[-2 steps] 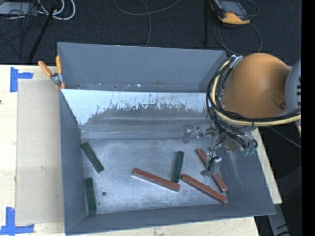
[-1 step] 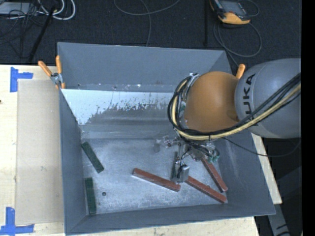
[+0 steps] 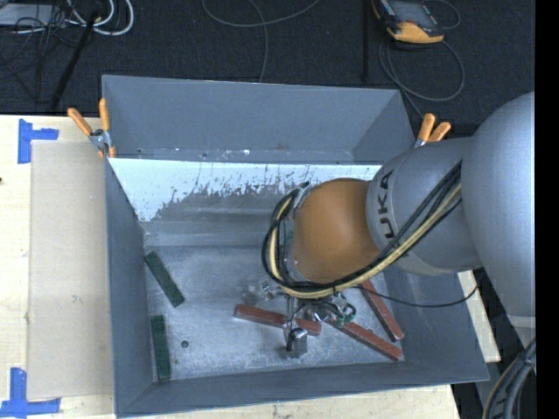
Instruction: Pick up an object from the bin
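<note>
My gripper (image 3: 295, 342) is down near the bin floor, right of the middle and close to the front wall, below the arm's orange cover. It stands among several flat red-brown sticks. One stick (image 3: 259, 314) lies just to its left, pointing toward it. Another (image 3: 373, 340) lies to its right, slanting down toward the front right corner. A third (image 3: 383, 312) lies farther right, partly under the arm. A short red-brown piece (image 3: 307, 327) sits right against the gripper; whether it is held is unclear.
Two dark green bars lie on the left side of the bin: one (image 3: 164, 279) slanted by the left wall, one (image 3: 160, 347) upright near the front left corner. The arm covers part of the bin's right half.
</note>
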